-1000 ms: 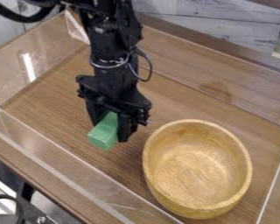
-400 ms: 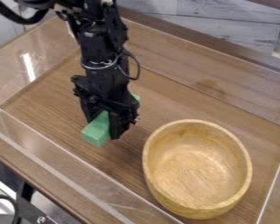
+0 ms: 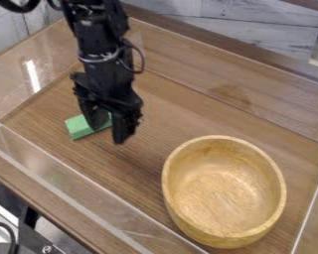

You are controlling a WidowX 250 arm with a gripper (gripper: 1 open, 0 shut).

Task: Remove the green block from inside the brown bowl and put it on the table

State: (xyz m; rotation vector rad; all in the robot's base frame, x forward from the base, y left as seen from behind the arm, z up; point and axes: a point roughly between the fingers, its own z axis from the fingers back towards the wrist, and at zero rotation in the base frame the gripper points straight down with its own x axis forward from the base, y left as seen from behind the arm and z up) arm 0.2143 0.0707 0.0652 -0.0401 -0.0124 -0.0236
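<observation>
Standing at the near right corner of the table [image 3: 122, 185], the bowl [image 3: 225, 191] holds nothing, and the green block [image 3: 87, 124] lies outside it, toward the left edge. To the right of and partly above the block is the black gripper [image 3: 106, 119], with its fingers apart and, as I judge, no grip on it. If the arm swings sideways before it lifts, a finger could catch the block and push it against the clear wall [image 3: 72, 182].

1. We see a plain bright green block [image 3: 82, 126].
2. We see a bowl [image 3: 225, 192] in light tan, its inside a paler yellowish cream.
3. We see a brown tabletop [image 3: 88, 171] streaked with wood grain.
4. We see a black robot arm [image 3: 102, 45].
5. We see pale grey-white boards [image 3: 254, 22] with darker grey grain.
</observation>
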